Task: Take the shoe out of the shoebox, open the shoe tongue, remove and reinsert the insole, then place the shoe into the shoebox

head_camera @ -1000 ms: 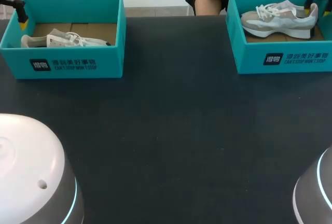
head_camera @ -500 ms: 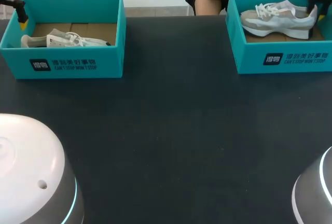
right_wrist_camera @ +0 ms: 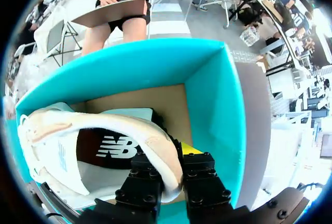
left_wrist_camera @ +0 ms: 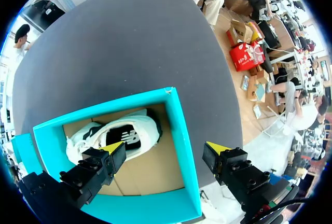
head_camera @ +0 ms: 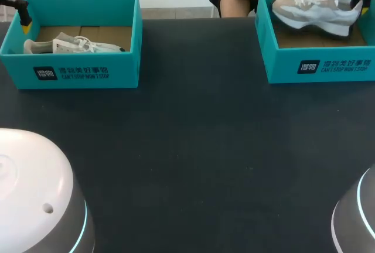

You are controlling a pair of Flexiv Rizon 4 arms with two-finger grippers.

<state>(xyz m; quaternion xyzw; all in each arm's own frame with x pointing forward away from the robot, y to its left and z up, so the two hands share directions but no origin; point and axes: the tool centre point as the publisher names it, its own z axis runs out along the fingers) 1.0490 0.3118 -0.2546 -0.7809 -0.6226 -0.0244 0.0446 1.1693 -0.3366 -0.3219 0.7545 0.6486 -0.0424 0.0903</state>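
Right wrist view: right gripper (right_wrist_camera: 174,162) clamped on shoe (right_wrist_camera: 119,123) at heel collar btwn its fingers, prob. light, soft upper, heel the firmest hold (left gripper (left_wrist_camera: 165,151): fingers apart).

Soft, even light is cast from overhead across the matte dark table (head_camera: 193,147), where no glare is seen; faint shade is thrown by the walls of the left shoebox (head_camera: 70,71) onto its cardboard floor; the left arm's white base (head_camera: 35,188) is rendered bright, edged by a cyan glow; in the wrist views straight edges are bowed toward the black rim and highlights are washed out there; the white shoe (right_wrist_camera: 98,149) is brightly lit, its opening left in shadow
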